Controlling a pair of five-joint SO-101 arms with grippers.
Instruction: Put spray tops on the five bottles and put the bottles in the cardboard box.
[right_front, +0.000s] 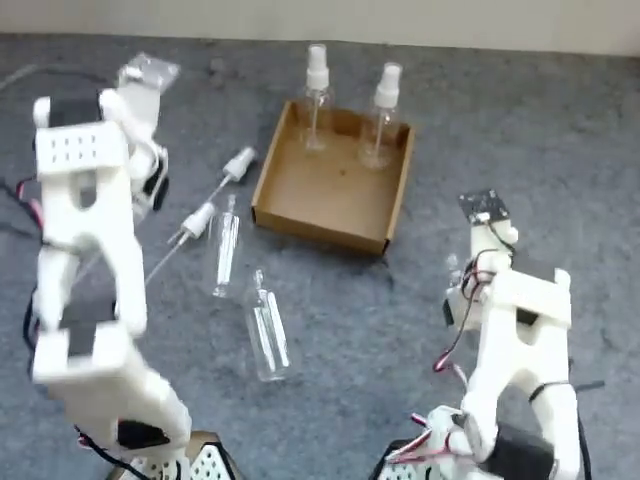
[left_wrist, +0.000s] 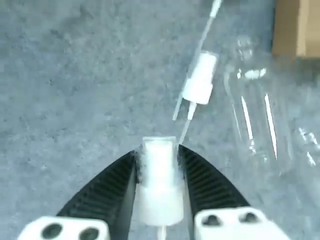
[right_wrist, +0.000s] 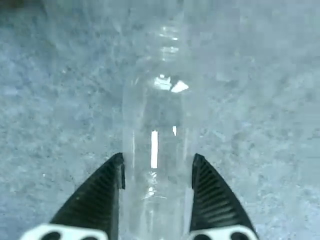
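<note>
Left pincer (left_wrist: 157, 152): mine, clamped on a spray top (left_wrist: 159, 195), low over the grey table (left_wrist: 75, 75).
Right pincer (right_wrist: 158, 161): mine, pressed to both sides of a clear bottle (right_wrist: 157, 115).
Loose spray top (left_wrist: 200, 82): just beyond the held one, beside a lying bottle (left_wrist: 255, 120).
Cardboard box (right_front: 330, 195): mid-table, between my arms; a capped bottle (right_front: 317, 100) and a second capped bottle (right_front: 381, 120) stand upright at its far wall.
</note>
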